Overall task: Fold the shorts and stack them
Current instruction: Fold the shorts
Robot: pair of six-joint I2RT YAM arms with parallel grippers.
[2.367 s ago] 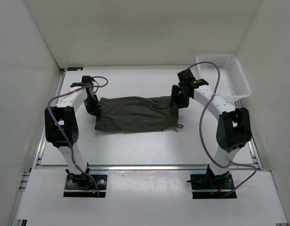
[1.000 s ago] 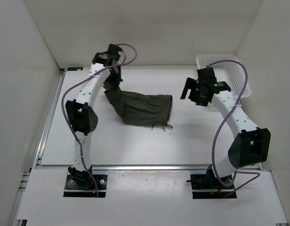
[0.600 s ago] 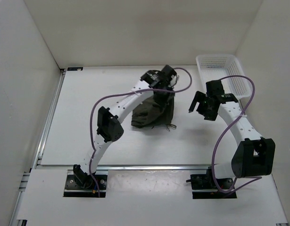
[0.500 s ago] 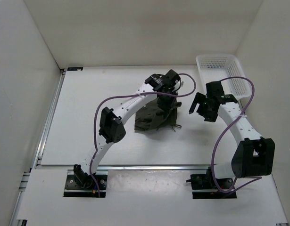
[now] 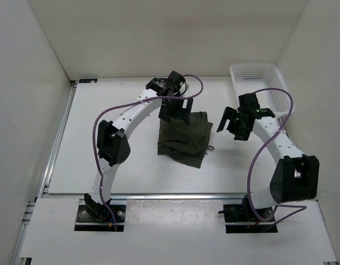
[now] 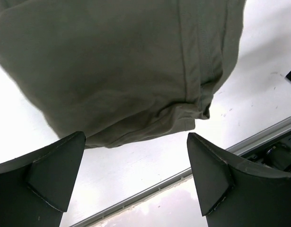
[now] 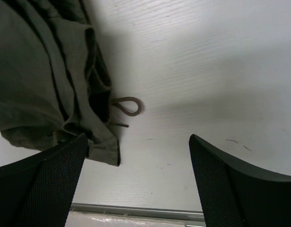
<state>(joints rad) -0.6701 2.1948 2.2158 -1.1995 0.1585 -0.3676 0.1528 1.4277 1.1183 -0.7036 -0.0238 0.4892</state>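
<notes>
Both hands are held open, and nothing is gripped. The folded shorts (image 5: 183, 138) lie just below the left hand (image 6: 135, 142) and beside the right hand (image 7: 138, 139), on its left. To finish the fold well, the edges should be lined up and pressed flat, and the drawstring loop (image 7: 127, 105) tucked in. Bare tabletop (image 5: 114, 154) is seen left of the left hand. The basket (image 5: 275, 91) stands near the right hand, so less room is left there.

I saw my left gripper (image 6: 136, 138) with jaws wide apart over the folded shorts (image 6: 112, 71), which lay on the white table (image 6: 261, 82) near a rail (image 6: 259, 139).
</notes>
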